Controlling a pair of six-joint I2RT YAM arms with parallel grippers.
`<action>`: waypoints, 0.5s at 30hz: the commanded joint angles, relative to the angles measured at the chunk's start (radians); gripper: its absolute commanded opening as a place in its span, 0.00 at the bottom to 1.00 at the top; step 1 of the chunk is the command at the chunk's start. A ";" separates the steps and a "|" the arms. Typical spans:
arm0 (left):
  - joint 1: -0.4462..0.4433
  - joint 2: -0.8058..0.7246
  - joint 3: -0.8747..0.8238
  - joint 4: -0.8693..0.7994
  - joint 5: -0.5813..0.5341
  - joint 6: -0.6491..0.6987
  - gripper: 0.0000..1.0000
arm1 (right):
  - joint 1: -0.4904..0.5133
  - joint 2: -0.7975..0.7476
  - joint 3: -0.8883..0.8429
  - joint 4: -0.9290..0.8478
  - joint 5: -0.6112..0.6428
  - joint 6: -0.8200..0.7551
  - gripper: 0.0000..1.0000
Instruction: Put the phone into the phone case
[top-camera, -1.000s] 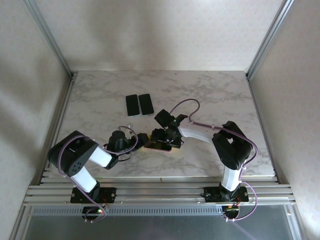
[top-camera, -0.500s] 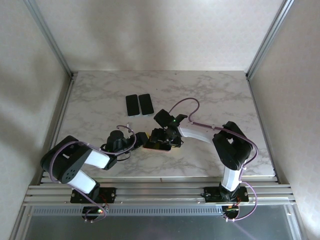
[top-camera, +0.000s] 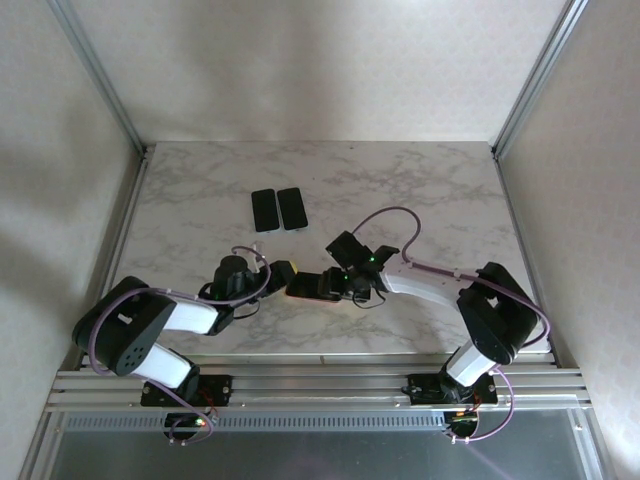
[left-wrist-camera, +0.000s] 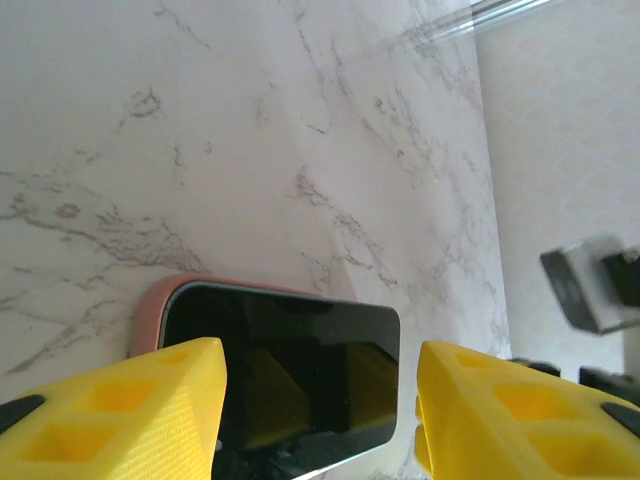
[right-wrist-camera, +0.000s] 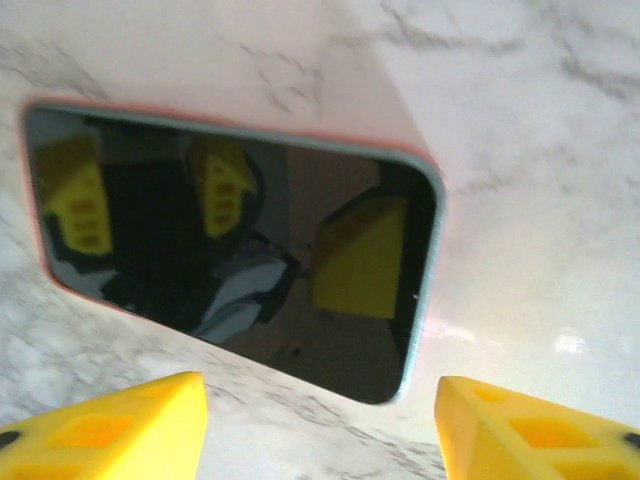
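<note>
Currently | phone (top-camera: 318, 285) lies in case (left-wrist-camera: 148, 310), near centre of counter (top-camera: 420, 190) | left tool (left-wrist-camera: 318, 380) released, right tool (right-wrist-camera: 320, 400) closing, each straddling one end | risk: an uneven press may lift one corner or slide the case.

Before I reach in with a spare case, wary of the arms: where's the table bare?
Bare: the far right, between the two dark rectangles and the right rail, and the far left corner. Crowded: near middle, where left gripper and right gripper flank the phone.
</note>
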 joint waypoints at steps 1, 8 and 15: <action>0.016 0.018 0.034 -0.027 -0.014 0.029 0.53 | 0.012 -0.054 -0.048 0.041 0.016 0.005 0.51; 0.034 0.040 0.017 -0.046 -0.030 0.044 0.56 | 0.010 -0.048 -0.028 0.039 0.037 -0.013 0.45; 0.035 0.069 -0.014 0.014 -0.012 0.014 0.58 | 0.010 0.007 0.017 0.038 0.048 -0.035 0.45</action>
